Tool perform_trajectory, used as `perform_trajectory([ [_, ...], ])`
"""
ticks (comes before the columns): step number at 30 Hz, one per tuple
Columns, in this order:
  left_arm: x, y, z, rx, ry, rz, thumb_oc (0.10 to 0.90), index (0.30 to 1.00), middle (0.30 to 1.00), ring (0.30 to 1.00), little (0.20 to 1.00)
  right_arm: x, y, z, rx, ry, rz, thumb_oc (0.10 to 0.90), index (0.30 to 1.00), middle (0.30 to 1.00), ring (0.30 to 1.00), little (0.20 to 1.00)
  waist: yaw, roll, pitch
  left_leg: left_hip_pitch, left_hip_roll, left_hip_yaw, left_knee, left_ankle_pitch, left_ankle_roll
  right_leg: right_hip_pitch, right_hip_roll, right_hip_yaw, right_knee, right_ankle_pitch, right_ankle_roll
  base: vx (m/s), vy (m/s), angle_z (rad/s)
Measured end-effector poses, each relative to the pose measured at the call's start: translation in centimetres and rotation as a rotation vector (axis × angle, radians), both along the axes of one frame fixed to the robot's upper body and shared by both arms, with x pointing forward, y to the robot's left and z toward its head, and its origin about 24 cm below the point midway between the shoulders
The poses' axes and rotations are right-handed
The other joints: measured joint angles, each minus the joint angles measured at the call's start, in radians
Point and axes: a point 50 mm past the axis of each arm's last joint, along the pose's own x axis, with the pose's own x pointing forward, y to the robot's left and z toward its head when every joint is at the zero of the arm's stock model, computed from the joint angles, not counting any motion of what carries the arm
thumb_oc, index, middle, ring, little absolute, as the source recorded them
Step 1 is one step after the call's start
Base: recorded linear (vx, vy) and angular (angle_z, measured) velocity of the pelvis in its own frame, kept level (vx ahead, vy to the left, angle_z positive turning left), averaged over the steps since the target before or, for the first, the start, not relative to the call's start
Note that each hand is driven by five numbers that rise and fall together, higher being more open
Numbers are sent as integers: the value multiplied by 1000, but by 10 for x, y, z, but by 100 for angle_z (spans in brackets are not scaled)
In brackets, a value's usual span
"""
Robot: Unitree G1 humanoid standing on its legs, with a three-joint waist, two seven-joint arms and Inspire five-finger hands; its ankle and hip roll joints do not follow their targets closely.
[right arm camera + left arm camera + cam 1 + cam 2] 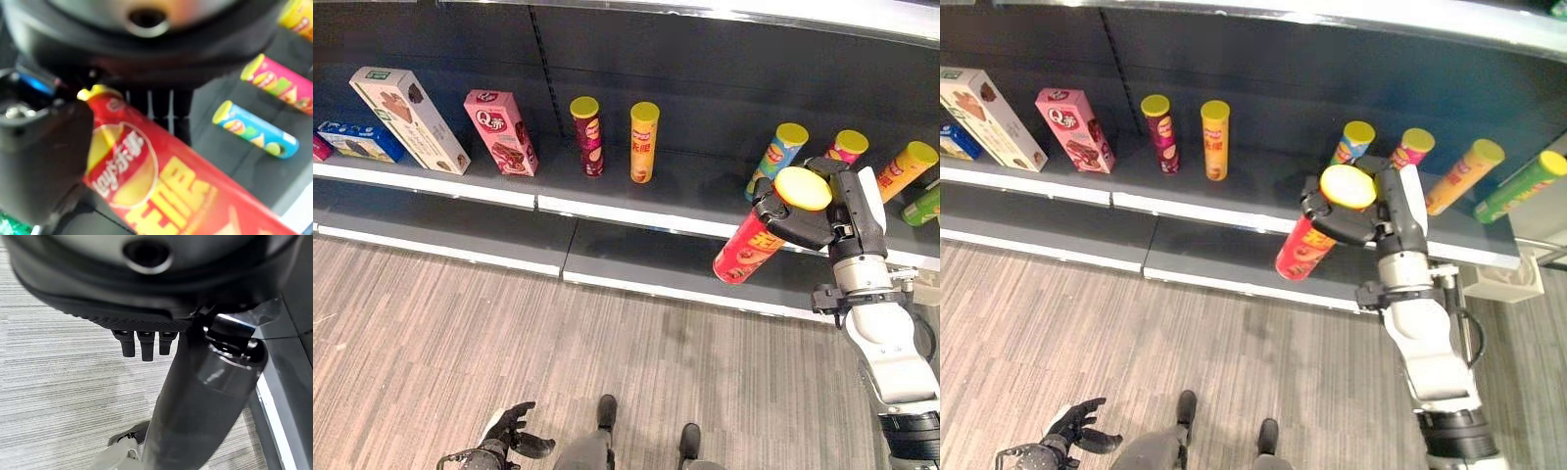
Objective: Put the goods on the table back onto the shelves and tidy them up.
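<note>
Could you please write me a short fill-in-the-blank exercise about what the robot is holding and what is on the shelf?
1. The right hand grips a ____ chip can with a yellow lid.
2. The two upright cans, maroon and orange, stand to the ____ of the pink box.
3. The left hand hangs low over the ____.

Missing words: red; right; floor

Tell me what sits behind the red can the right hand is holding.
The right hand holds the red can tilted before the shelf. Behind it stand the blue can and the pink can; their lower ends are covered.
</note>
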Motion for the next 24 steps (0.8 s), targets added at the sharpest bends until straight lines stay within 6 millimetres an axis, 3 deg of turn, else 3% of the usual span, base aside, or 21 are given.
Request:
perform_trajectory([
  [5, 0, 4, 2, 4, -9, 20, 800, 900, 900, 900, 900, 0, 3, -6, -20, 30, -1, 400, 300, 300, 300, 300, -51, -1, -1, 18, -6, 17, 1, 7, 39, -56, -28, -2, 137, -18, -2, 69, 92, -14],
  [6, 1, 5, 3, 8, -12, 23, 800, 900, 900, 900, 900, 1, 4, -6, -21, 30, 4, 400, 300, 300, 300, 300, -45, -3, -3, 21, -6, 29, 1, 8, 47, -54, -48, -27, 139, -19, 0, 56, 14, -46],
  [7, 0, 6, 2, 17, -10, 29, 800, 900, 900, 900, 900, 1, 6, -5, -23, 26, 15, 400, 300, 300, 300, 300, -12, -15, -10, 19, -6, 66, 1, 4, 54, -44, -105, -63, 136, -22, 14, 66, -9, -55],
  [8, -3, 10, 2, 31, 6, 34, 800, 900, 900, 900, 900, 2, 11, -8, -27, 38, 32, 400, 300, 300, 300, 300, 3, -35, -21, 12, -8, 68, 1, 9, 50, 15, -152, -93, 95, 31, 64, 52, -30, -44],
  [10, -6, 12, 1, 39, 23, 36, 800, 900, 900, 900, 900, 2, 15, -12, -27, 58, 58, 400, 300, 300, 300, 300, 8, -58, -34, 12, -12, 63, 2, 13, 45, 63, -156, -99, 78, 109, 92, 43, -28, 1],
  [14, -7, 10, 0, 34, 28, 26, 800, 900, 900, 900, 900, 2, 17, -13, -21, 59, 64, 400, 300, 300, 300, 300, 11, -60, -36, 16, -4, 59, 1, 24, 31, 95, -142, -102, 45, 94, 112, 7, -11, 1],
  [19, -10, 10, -1, 35, 34, 30, 800, 900, 900, 900, 900, 2, 15, -12, -20, 56, 58, 400, 300, 300, 300, 300, -5, -63, -38, 15, 10, 63, 1, 34, 14, 97, -129, -104, 31, 93, 112, 2, -11, -7],
  [24, -17, 13, -2, 43, 53, 37, 800, 900, 900, 900, 900, 2, 15, -15, -16, 65, 58, 400, 300, 300, 300, 300, -5, -91, -56, -14, 4, 50, -3, 31, 5, 63, -134, -102, 35, 92, 110, 3, -15, -3],
])
